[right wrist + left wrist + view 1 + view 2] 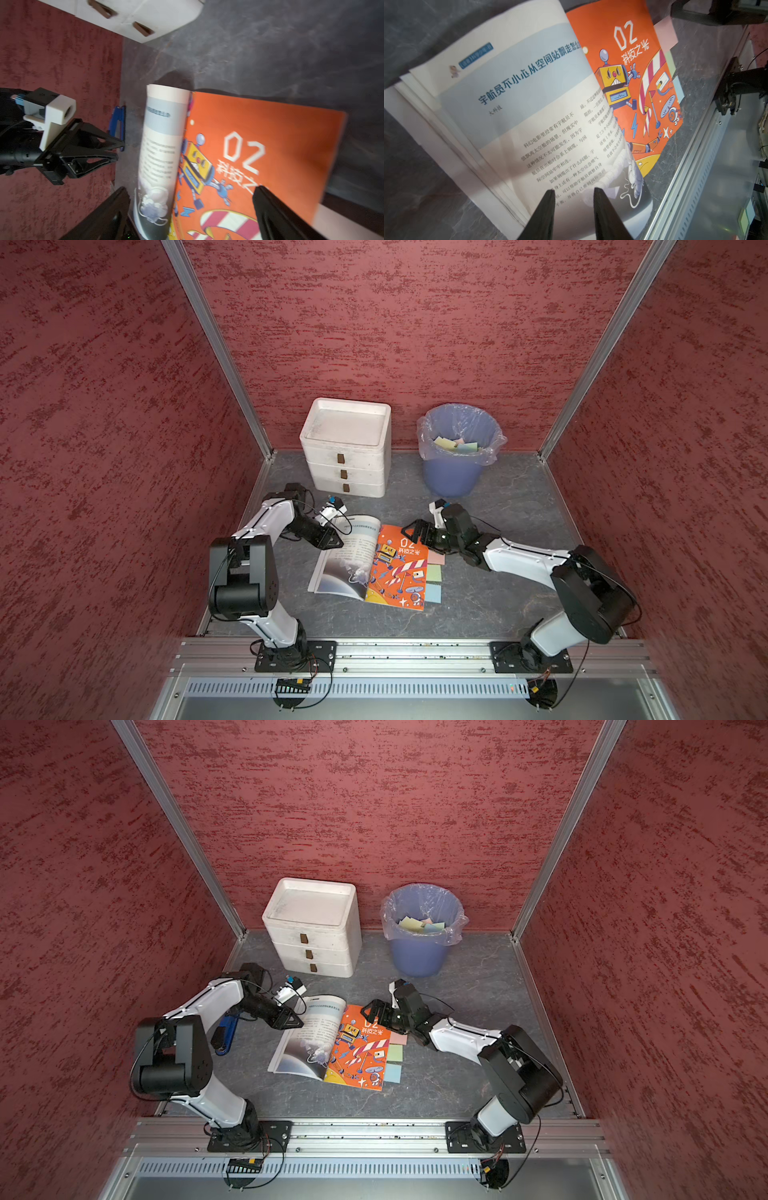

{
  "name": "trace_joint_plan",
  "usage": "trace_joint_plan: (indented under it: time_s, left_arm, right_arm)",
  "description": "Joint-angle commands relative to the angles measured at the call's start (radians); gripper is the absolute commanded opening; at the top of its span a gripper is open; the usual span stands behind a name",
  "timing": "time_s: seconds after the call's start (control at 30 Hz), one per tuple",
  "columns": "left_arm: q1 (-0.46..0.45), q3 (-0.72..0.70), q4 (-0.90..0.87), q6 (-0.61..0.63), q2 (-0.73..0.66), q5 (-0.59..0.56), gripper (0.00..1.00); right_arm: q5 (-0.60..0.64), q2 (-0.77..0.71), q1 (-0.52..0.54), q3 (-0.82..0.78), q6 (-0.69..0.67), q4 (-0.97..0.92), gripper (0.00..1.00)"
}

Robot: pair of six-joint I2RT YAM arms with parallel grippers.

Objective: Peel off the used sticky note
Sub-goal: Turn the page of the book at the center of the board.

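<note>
Now my right claw hangs spread wide over the orange page of the book, my left claw half spread above the facing page; a pink note, green note and blue note stick out along the page edge, none peeled, while others lie in the bin

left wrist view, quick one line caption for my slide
Left gripper, jaws apart, over an open paper book; pink, green and blue sticky notes line its orange page.
</note>
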Motion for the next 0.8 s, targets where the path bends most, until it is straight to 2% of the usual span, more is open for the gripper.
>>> trace_joint_plan:
  time_s: [0.0, 0.2, 0.47, 0.77]
  left_arm:
    - [-0.035, -0.034, 0.105, -0.050, 0.039, -0.112, 0.34]
    - [-0.061, -0.074, 0.162, -0.051, 0.066, -0.206, 0.34]
    - [-0.064, -0.086, 0.171, -0.042, 0.081, -0.218, 0.33]
    - [-0.064, -0.086, 0.171, -0.040, 0.082, -0.214, 0.33]
  right_arm:
    - [0.028, -0.029, -0.017, -0.065, -0.027, 0.008, 0.97]
    - [0.002, -0.018, -0.026, -0.104, -0.022, 0.063, 0.94]
    - [-0.045, -0.005, -0.021, -0.116, -0.010, 0.120, 0.92]
    - [-0.035, 0.020, -0.017, -0.120, 0.003, 0.124, 0.92]
